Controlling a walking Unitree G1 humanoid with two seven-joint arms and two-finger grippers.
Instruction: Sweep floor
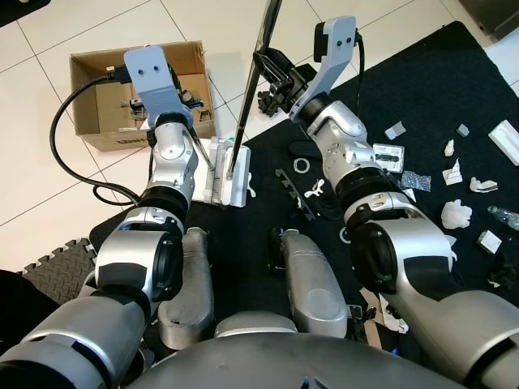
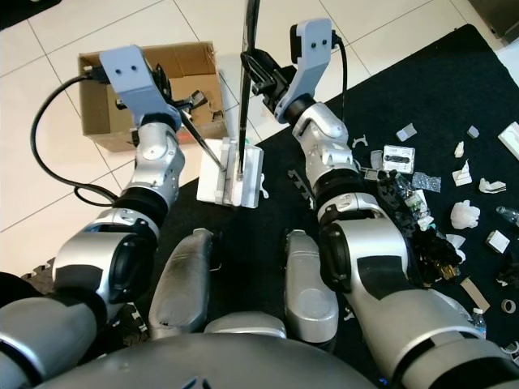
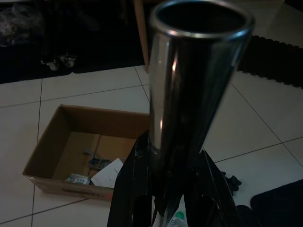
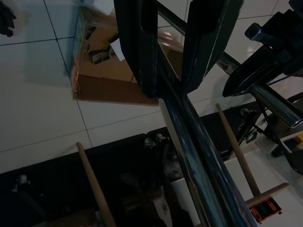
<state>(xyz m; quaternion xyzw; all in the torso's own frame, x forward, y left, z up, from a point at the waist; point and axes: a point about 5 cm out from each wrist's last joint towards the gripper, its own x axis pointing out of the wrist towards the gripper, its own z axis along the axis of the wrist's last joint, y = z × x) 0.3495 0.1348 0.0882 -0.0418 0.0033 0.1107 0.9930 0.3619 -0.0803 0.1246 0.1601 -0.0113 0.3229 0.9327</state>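
A long dark broom pole (image 1: 258, 57) slants down to a white dustpan (image 1: 235, 188) lying at the edge of the black mat (image 1: 438, 89). My right gripper (image 1: 272, 85) is shut on this pole high up, and the right wrist view shows the pole (image 4: 189, 123) running between its fingers (image 4: 137, 42). My left gripper (image 1: 190, 109) is shut on a shiny metal handle tube (image 3: 194, 80), whose thin rod (image 1: 203, 150) reaches down to the dustpan. White paper scraps (image 1: 456, 212) and small bits of litter (image 1: 395, 130) lie scattered on the mat to my right.
An open cardboard box (image 1: 97, 69) with some rubbish inside stands on the white tiles at the back left. A black cable (image 1: 61, 138) loops over the tiles beside it. A grey foam tile (image 1: 57, 271) lies at my left. My legs (image 1: 304, 284) show below.
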